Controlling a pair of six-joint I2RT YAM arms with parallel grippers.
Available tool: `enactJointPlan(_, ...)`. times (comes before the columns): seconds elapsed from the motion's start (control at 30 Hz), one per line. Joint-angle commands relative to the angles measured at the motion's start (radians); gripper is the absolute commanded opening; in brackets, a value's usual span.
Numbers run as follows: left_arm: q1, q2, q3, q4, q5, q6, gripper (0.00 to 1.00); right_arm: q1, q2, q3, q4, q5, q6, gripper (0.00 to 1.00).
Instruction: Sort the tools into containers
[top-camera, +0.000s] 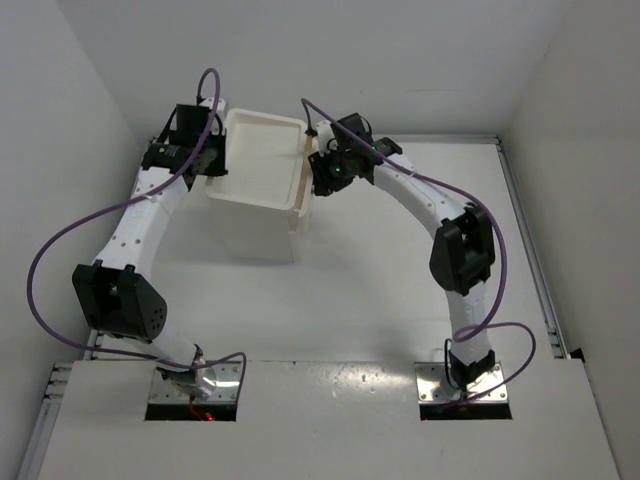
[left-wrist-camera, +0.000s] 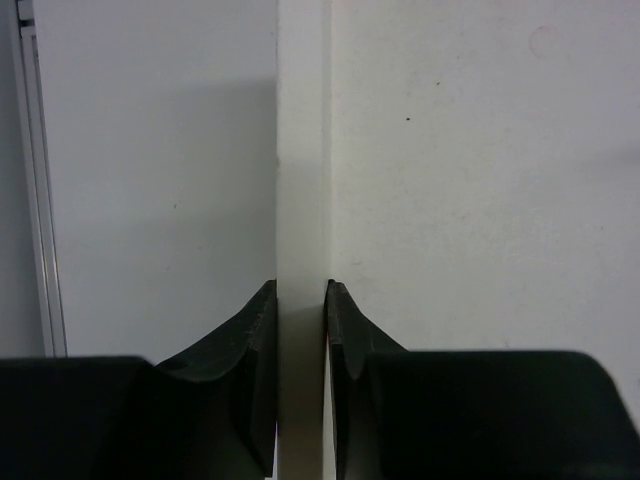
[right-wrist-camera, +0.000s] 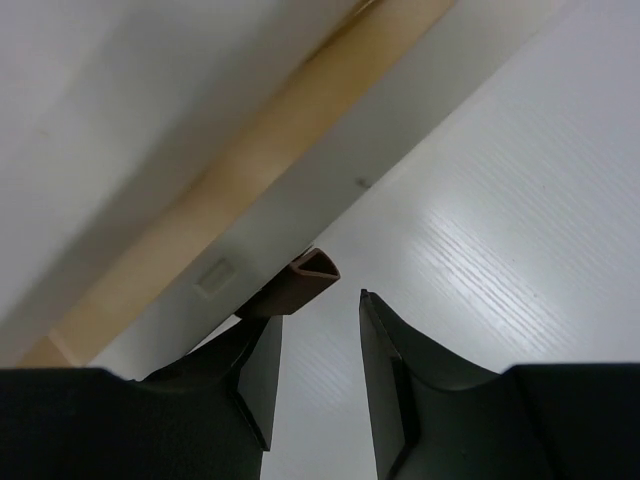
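The white drawer unit (top-camera: 255, 225) sits at the upper centre of the bench (top-camera: 380, 300). The left claw (left-wrist-camera: 301, 292) is clamped on its thin left rim. The right claw (right-wrist-camera: 320, 305) stands apart at the unit's right side, one finger beside a brown knob (right-wrist-camera: 300, 285) and perhaps touching it.

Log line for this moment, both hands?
left hand: shut on drawer unit rim | right hand: open, knob by one finger | tools: not in view
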Motion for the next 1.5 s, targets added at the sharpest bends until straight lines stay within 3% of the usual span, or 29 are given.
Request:
enactJointPlan(0.0,-0.024,0.013,0.000,-0.005,0.074,0.040,0.00,0.022,0.023,0.047,0.095,-0.017,0.017,0.37)
enactJointPlan(0.3,-0.024,0.004,-0.019,-0.005,0.105,0.049,0.00,-0.012,0.005,-0.019,0.269,-0.245,0.204,0.41)
enactJointPlan(0.53,-0.024,-0.016,-0.046,-0.005,0.180,0.031,0.00,-0.091,-0.115,-0.146,0.383,-0.338,0.325,0.60)
enactJointPlan(0.57,-0.024,-0.016,-0.046,-0.005,0.191,0.019,0.00,-0.104,-0.126,-0.146,0.348,-0.327,0.338,0.65)
enactJointPlan(0.7,-0.024,-0.016,-0.072,0.013,0.193,-0.067,0.00,-0.166,-0.202,-0.183,0.303,-0.275,0.320,0.66)
enactJointPlan(0.83,-0.024,-0.053,-0.117,0.045,0.192,-0.167,0.00,-0.202,-0.280,-0.194,0.179,-0.120,0.226,0.68)
enactJointPlan(1.03,-0.033,-0.071,-0.172,0.045,0.145,-0.339,0.00,-0.256,-0.403,-0.273,0.088,0.176,0.240,0.75)
enactJointPlan(1.2,-0.044,-0.090,-0.201,0.054,0.180,-0.371,0.00,-0.305,-0.507,-0.424,0.113,0.153,0.230,0.75)
enactJointPlan(1.47,-0.142,-0.113,-0.247,0.073,0.182,-0.400,0.00,-0.396,-0.460,-0.473,0.031,0.052,0.318,0.78)
